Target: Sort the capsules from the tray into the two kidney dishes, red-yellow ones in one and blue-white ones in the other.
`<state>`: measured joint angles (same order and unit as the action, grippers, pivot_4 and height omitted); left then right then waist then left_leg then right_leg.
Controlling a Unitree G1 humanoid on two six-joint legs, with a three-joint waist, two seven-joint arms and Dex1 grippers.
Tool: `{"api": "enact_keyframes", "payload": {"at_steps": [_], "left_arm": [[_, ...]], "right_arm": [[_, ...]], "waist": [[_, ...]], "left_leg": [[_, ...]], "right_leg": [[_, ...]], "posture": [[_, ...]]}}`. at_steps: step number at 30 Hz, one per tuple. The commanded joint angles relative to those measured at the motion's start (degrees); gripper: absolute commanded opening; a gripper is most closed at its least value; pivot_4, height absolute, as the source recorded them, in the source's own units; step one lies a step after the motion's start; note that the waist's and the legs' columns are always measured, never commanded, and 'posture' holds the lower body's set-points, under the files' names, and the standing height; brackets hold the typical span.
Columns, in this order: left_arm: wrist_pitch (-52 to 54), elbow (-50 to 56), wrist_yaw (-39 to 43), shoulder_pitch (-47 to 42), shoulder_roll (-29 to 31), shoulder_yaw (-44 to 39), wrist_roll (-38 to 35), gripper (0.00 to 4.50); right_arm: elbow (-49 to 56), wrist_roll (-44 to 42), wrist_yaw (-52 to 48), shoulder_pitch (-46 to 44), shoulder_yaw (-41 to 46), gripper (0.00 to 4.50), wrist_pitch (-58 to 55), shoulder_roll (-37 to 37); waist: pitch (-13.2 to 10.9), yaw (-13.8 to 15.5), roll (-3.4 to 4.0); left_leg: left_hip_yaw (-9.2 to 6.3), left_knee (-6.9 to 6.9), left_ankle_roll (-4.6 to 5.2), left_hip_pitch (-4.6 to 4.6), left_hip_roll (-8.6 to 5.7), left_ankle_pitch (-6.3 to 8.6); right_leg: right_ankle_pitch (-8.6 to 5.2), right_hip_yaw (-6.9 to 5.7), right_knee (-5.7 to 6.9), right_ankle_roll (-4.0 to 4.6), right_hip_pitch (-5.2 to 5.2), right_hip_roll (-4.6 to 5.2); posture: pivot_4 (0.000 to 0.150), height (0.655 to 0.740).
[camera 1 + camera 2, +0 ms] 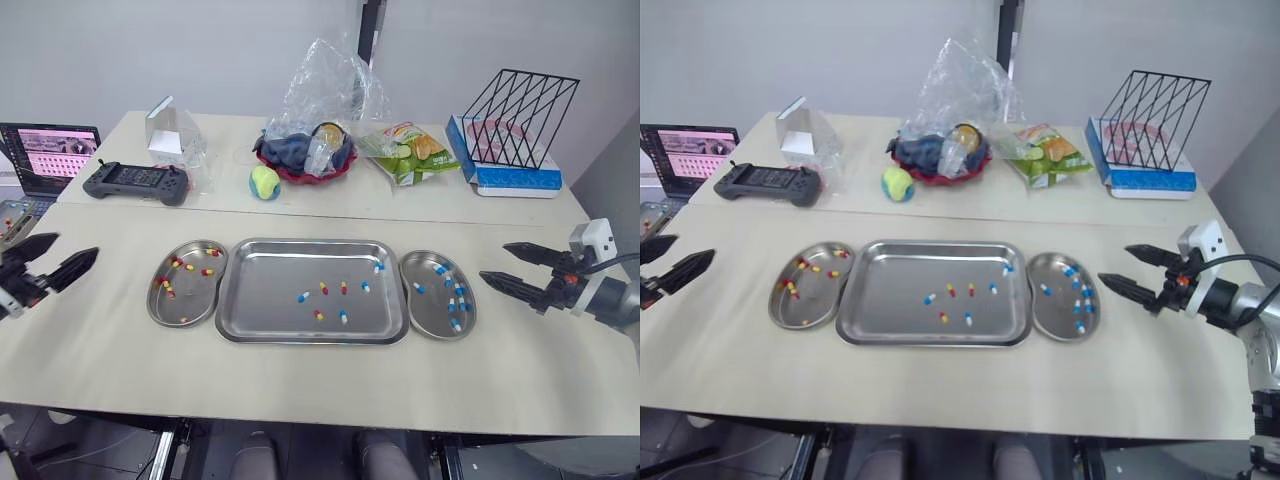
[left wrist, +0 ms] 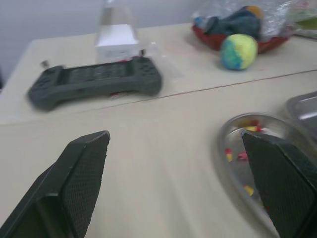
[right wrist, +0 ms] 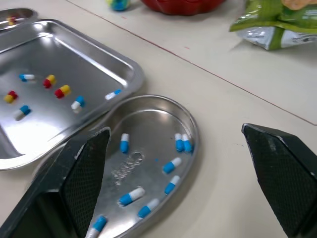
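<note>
Both claws are clear of the work and hold nothing. Your left claw [image 1: 72, 248] hovers over the bench [image 1: 300, 385] well to the left of the left kidney dish [image 1: 192, 302], fingers apart. Your right claw [image 1: 494, 261] hangs near the outer side of the right kidney dish [image 1: 430, 312], fingers spread wide. The left dish holds red-yellow capsules [image 1: 167, 291] and the right dish blue-white capsules [image 1: 455, 322]. A handful of both colours lie loose in the tray [image 1: 240, 300] between the dishes, so the sort looks partly done. The main risk is the smooth steel: a pinch that lands off-centre will likely squirt a capsule away or roll it. The red-yellow pair [image 1: 323, 288] near the tray's middle lie close together, so you may catch both or knock the neighbour. The corner capsule [image 1: 378, 268], a blue-white one, lies close to the tray's far right wall, leaving little room for a finger. Come in low over a dish and you could nudge it and scatter what is already sorted.
</note>
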<state>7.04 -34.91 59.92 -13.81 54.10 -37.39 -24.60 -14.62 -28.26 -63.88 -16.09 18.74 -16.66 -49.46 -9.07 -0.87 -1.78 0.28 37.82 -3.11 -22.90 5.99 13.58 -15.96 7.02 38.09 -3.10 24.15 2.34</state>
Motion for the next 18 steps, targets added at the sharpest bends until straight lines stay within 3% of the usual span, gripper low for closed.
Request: {"api": "enact_keyframes", "payload": {"at_steps": [1, 9, 18], "left_arm": [[-4.52, -0.44, -2.83, 3.39, 0.45, -2.13, 1.00, 4.48], [-6.78, 3.65, -3.92, 10.28, -1.63, -3.08, -0.84, 4.48], [-3.01, 4.71, -1.71, 10.44, -0.90, -3.17, -3.86, 4.48]], "right_arm": [[-4.38, 1.90, 2.08, -2.21, 1.65, 4.50, 5.69, 0.79], [-10.95, 3.83, 2.23, -4.73, 1.13, 4.50, 10.32, 1.53], [-11.06, 3.94, 2.12, -4.98, 1.02, 4.50, 10.35, 2.00]], "waist": [[0.00, 0.04, 0.00], [-0.01, 0.11, 0.02], [-0.01, 0.06, 0.02]], "left_leg": [[0.00, 0.00, 0.00, -0.01, 0.00, 0.00], [0.02, 0.00, -0.01, -0.02, 0.00, 0.00], [0.02, -0.03, -0.01, -0.01, 0.00, 0.00]], "right_leg": [[0.00, 0.01, 0.00, 0.00, 0.00, 0.00], [0.00, 0.01, -0.01, 0.00, 0.01, 0.00], [0.00, 0.00, 0.00, 0.00, 0.02, 0.00]], "posture": [[0.150, 0.7180], [0.150, 0.7180], [0.150, 0.7180]]}}
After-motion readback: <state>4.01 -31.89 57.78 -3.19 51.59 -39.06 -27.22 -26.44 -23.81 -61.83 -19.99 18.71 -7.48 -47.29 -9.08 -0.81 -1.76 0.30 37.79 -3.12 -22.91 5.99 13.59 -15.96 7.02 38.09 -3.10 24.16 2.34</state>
